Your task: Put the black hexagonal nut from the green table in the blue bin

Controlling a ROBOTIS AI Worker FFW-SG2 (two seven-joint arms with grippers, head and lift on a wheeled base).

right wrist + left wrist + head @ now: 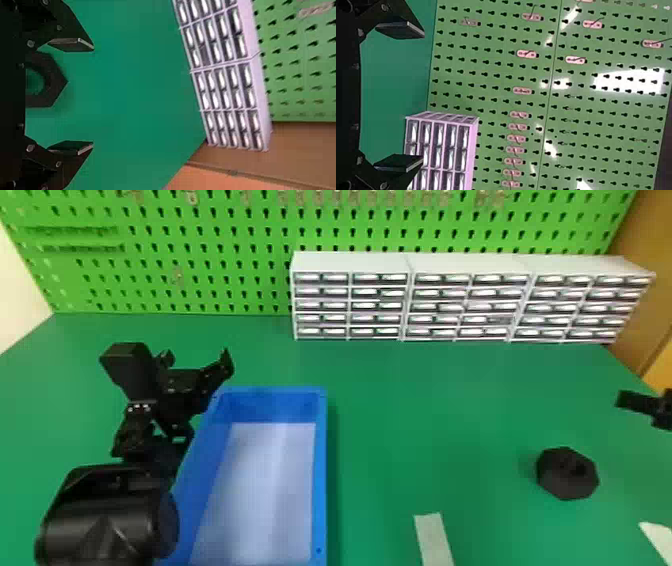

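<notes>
Both spread wide: left gripper (205, 399) by blue bin (320, 480), right gripper (655, 409) near black hexagonal nut (565, 482). Nut flat on green table (425, 400), right of bin.

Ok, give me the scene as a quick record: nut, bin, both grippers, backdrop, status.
nut: black hexagonal nut, lying on the green table, right of the bin
bin: blue bin, on the table, left of the nut
left gripper: open, holding nothing, near the bin's far left corner
right gripper: open, holding nothing, at the head view's right edge
backdrop: drawer cabinets before a green pegboard
status: nut not yet gripped or binned
</notes>
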